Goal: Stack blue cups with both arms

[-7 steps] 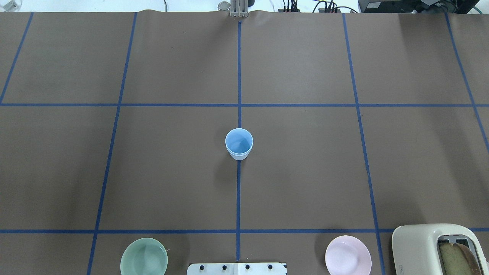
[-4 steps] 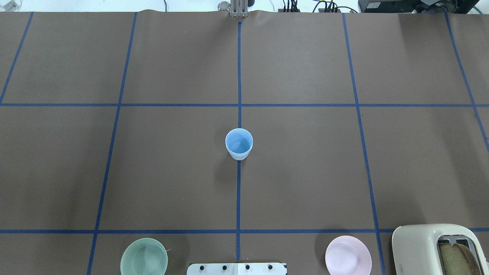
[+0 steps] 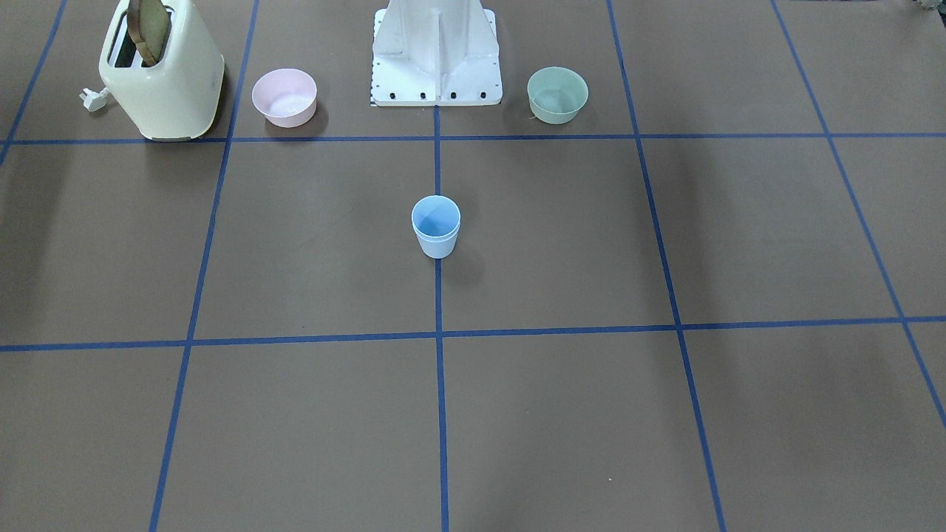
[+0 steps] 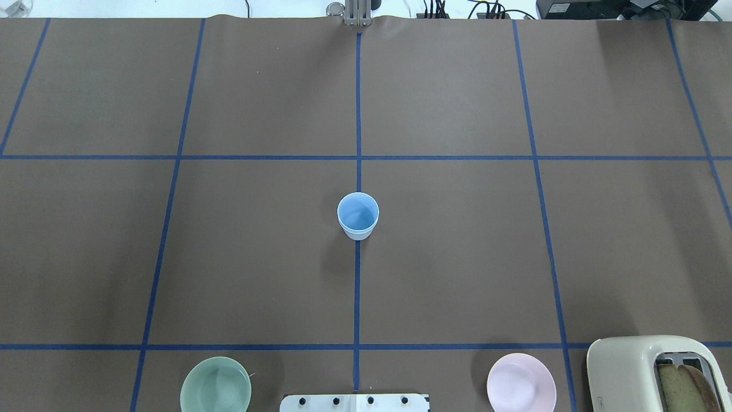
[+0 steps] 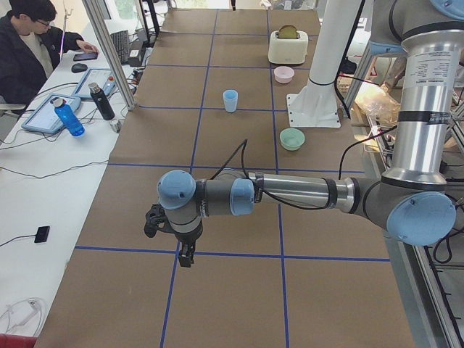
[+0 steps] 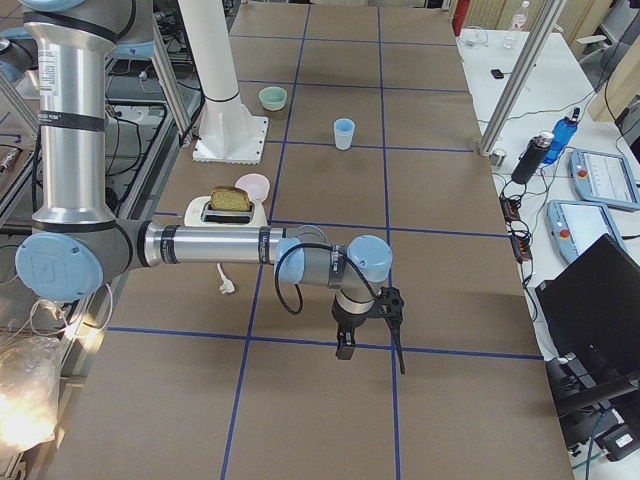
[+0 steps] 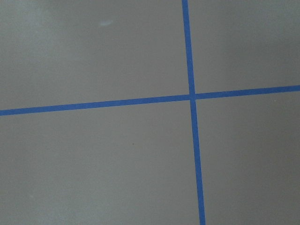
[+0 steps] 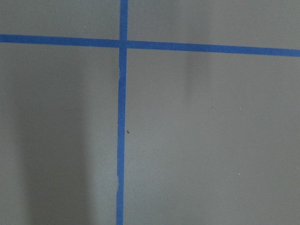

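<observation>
The blue cups (image 4: 358,216) stand nested and upright at the middle of the tabletop (image 4: 457,257), with both tools well apart from them.
Two rims show one just under the other, and the stack sits on the centre tape line (image 4: 357,297). At the robot's edge the white mounting pedestal (image 4: 354,402) has a green bowl (image 4: 215,392) on its left and a pink bowl (image 4: 521,390) on its right. Beyond the pink bowl is a cream toaster (image 4: 652,372) with a slice of bread (image 4: 683,386) in its slot. Nothing lies between the cups and either arm. The left arm (image 5: 290,192) reaches out over the tabletop's left end, and its left tool (image 5: 174,243) hangs above a tape crossing. The right arm (image 6: 210,245) does likewise at the right end with the right tool (image 6: 372,355). Only the side views show the tools, so whether their fingers are spread or pressed together cannot be told.
</observation>
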You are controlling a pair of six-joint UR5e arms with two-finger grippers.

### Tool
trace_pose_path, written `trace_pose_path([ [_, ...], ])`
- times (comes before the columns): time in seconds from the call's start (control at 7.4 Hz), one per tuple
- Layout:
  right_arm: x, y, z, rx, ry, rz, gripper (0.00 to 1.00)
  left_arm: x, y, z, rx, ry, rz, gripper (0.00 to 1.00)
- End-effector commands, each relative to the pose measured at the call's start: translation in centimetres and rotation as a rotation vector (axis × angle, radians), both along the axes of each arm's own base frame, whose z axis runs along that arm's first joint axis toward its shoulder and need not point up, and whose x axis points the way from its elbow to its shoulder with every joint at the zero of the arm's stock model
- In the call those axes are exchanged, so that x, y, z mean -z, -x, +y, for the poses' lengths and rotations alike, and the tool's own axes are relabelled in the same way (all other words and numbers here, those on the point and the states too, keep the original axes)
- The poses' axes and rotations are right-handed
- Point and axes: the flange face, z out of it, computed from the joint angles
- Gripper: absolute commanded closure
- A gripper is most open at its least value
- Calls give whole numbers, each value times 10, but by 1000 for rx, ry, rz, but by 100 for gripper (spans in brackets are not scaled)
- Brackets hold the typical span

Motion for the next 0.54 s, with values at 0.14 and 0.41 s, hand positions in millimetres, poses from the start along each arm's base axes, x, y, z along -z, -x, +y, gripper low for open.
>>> trace_pose_path([
  [0.14, -3, 0, 2, 0, 7, -2, 0, -1, 0, 1, 0, 3, 0, 2],
  [0.41, -2, 0, 3, 0, 4, -2, 0, -1, 0, 1, 0, 3, 0, 2],
])
